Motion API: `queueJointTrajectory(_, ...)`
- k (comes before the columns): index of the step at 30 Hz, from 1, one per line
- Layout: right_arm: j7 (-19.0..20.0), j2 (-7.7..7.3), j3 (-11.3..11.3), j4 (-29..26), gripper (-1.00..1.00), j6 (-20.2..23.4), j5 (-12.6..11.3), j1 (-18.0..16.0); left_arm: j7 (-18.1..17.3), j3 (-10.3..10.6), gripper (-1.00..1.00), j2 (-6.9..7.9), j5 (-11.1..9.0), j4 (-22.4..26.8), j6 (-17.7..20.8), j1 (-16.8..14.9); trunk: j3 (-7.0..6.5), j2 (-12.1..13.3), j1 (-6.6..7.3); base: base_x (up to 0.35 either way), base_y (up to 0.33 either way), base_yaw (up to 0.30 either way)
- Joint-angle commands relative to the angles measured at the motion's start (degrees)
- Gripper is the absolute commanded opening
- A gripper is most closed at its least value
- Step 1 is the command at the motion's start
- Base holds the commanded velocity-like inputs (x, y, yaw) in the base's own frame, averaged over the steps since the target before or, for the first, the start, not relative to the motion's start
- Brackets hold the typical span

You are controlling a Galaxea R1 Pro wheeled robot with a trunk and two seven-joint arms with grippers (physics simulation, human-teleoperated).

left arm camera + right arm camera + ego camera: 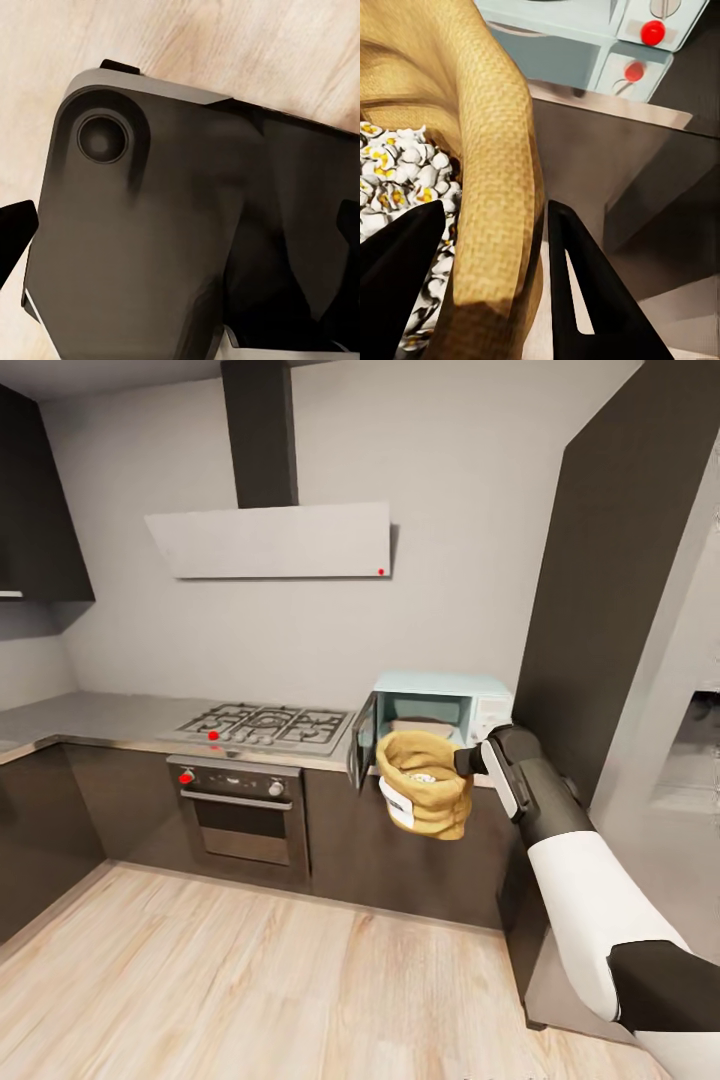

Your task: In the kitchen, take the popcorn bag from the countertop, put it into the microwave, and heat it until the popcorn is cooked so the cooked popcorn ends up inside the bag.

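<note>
Before open microwave point(440, 712) | right pincer point(495, 262) clamps popcorn bag point(425, 785) rim | white label unreadable | left pincer: cannot tell

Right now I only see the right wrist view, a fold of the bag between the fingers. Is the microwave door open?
Observer: Yes, the microwave door hangs open, toward the hob.
Operator: Where is the bag relative to it?
Observer: The bag hangs in the air in front of the opening, outside and a little below it, off the countertop.
Operator: What is holding it?
Observer: The right gripper pinches its rim from the side.
</note>
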State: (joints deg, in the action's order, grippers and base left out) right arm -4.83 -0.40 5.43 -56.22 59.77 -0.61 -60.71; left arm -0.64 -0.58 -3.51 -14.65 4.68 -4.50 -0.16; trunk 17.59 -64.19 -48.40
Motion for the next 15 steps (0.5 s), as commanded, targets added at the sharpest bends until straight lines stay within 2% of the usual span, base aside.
queueJointTrajectory(1,-0.3,-0.04,0.2,0.0,-1.00,0.2,-0.1,0.0,-0.1,0.0,1.00,-0.01,-0.3,0.0,-0.2,0.0,0.07,0.0,0.00,0.000,0.000,-0.145)
queueJointTrajectory(12,-0.3,-0.04,0.2,0.0,-1.00,0.2,-0.1,-0.1,-0.1,0.0,1.00,-0.01,-0.3,0.0,-0.2,0.0,0.07,0.0,0.00,0.000,0.000,-0.148)
queueJointTrajectory(15,-0.3,-0.04,0.2,0.0,-1.00,0.2,-0.1,-0.1,-0.1,0.0,1.00,-0.01,-0.3,0.0,-0.2,0.0,0.07,0.0,0.00,0.000,0.000,-0.048)
